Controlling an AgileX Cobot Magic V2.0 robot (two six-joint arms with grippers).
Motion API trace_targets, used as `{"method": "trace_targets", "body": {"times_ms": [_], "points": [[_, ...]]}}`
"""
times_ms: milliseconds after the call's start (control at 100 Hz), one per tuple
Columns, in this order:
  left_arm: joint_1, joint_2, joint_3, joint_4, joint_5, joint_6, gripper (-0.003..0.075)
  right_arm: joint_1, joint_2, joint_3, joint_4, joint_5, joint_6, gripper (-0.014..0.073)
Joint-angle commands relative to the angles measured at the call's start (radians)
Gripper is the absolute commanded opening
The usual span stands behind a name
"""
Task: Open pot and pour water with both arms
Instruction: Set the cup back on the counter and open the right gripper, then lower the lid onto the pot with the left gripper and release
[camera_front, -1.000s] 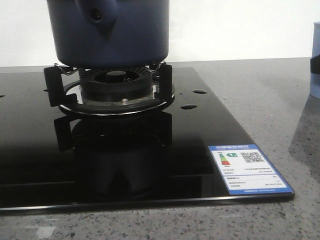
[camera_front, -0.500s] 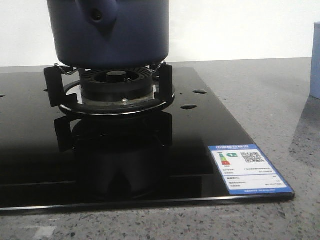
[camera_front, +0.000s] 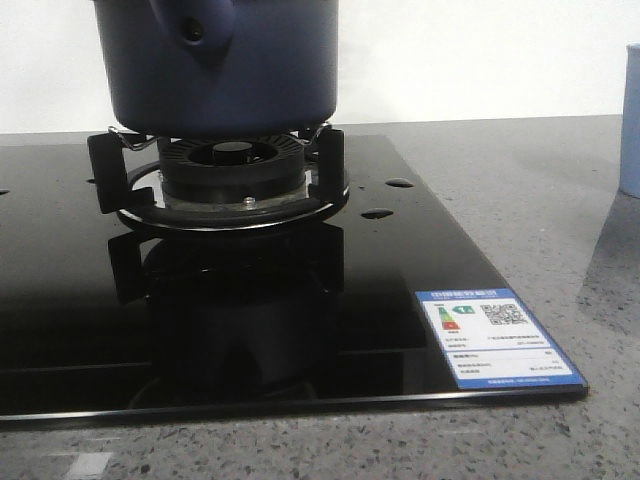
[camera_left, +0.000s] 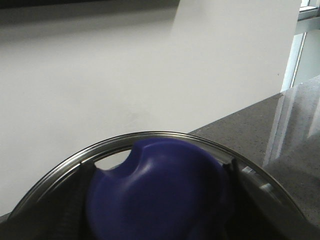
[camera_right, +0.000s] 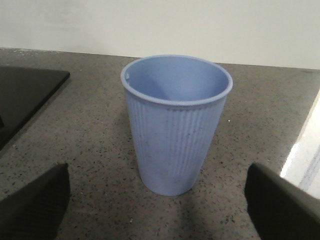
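Front view
Pot: the dark navy pot (camera_front: 222, 62) sits on the burner grate (camera_front: 225, 175) of a black glass hob (camera_front: 330, 300); top cropped by the frame edge, so the lid cannot be seen here.
Handle tab: a rounded tab with a small hole (camera_front: 195, 30) faces the camera.
Burner: black ring burner (camera_front: 232, 160) directly under the pot base, grate prongs either side.
Hob label: energy sticker (camera_front: 497, 338) at the near right corner of the glass.
Counter: speckled grey countertop (camera_front: 540, 190) around the hob; hob reflects pot and grate.
Cup: pale blue cup (camera_front: 630, 120) at the far right edge, on the counter, well apart from the pot.
Arms: neither gripper visible here.

Left wrist view
Lid: metal-rimmed lid (camera_left: 165, 137) with a blue knob (camera_left: 160, 192) fills the lower frame, very close to the camera.
Left gripper: dark finger shapes (camera_left: 70, 210) flank the knob on both sides; they look closed around it, though contact is blurred.
Background: white wall, grey counter edge.

Right wrist view
Cup: ribbed pale blue cup (camera_right: 175, 122) upright on the counter, looks empty.
Right gripper: (camera_right: 155, 205) fingers (camera_right: 35, 200) spread wide, one each side of the cup, not touching it.
Hob: black corner (camera_right: 25, 95) near the cup, apart from it.
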Motion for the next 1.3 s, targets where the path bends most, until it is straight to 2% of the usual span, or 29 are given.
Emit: {"method": "trace_targets", "body": {"times_ms": [0,420,970,1290], "points": [[-0.026,0.005,-0.039,-0.009,-0.155,0.002,0.0351,0.001,-0.011,-0.025,0.010,-0.044,0.004,0.0642],[-0.034,0.107,-0.039,-0.009,-0.226,0.002,0.0351,0.001,-0.011,-0.025,0.009,-0.041,0.004,0.0642],[-0.034,0.144,-0.039,-0.004,-0.225,0.002,0.0351,0.001,-0.011,-0.025,0.009,-0.041,0.004,0.0642],[-0.034,0.136,-0.039,-0.003,-0.165,0.002,0.0351,0.001,-0.011,-0.025,0.009,-0.041,0.004,0.0642]]}}
